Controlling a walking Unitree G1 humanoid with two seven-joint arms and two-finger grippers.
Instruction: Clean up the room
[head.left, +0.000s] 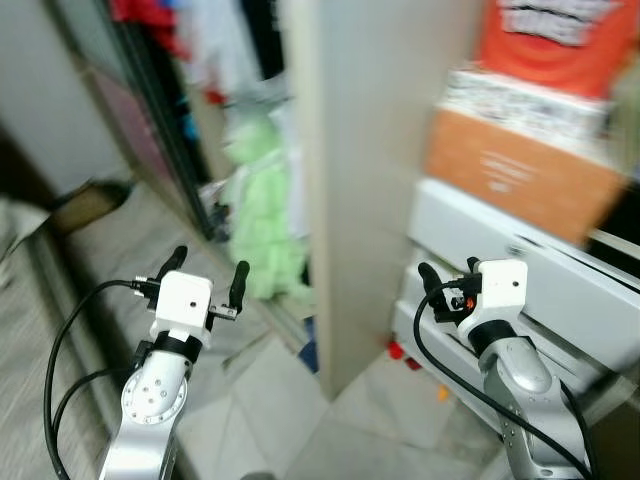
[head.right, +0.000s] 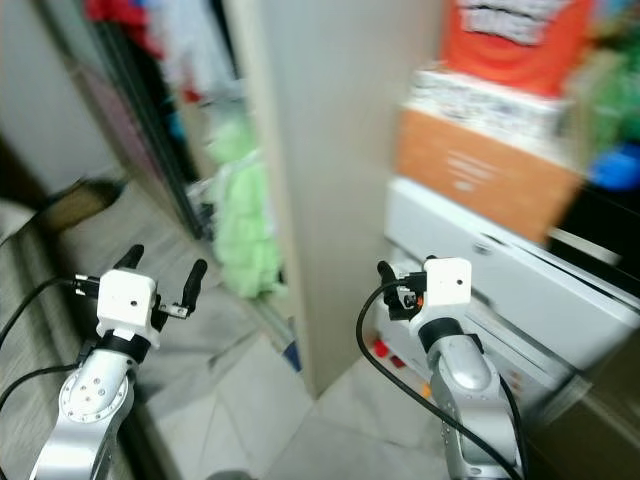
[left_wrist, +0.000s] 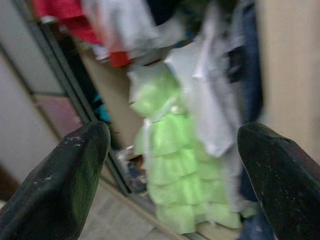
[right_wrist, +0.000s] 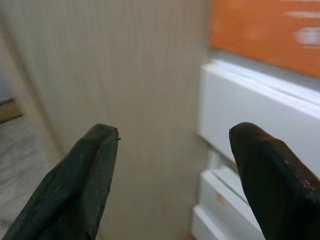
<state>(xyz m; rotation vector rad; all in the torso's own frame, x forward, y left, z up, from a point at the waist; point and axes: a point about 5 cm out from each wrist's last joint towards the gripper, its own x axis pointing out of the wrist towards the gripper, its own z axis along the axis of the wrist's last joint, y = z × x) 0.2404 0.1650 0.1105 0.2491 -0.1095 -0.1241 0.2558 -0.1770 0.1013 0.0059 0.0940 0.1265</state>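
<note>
We hold our left gripper open near the green dress. Our right gripper is open by the white drawers.

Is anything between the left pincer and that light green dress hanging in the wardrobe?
Nothing visible blocks it. The left pincer is open and empty, and its wrist view looks straight at the green dress between its fingers. The beige wardrobe panel stands to the dress's right, out of that line.

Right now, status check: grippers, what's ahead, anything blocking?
Left gripper open, empty, facing green dress in the wardrobe. Right gripper open, empty, facing beige panel and white drawers. Panel dead ahead.
</note>
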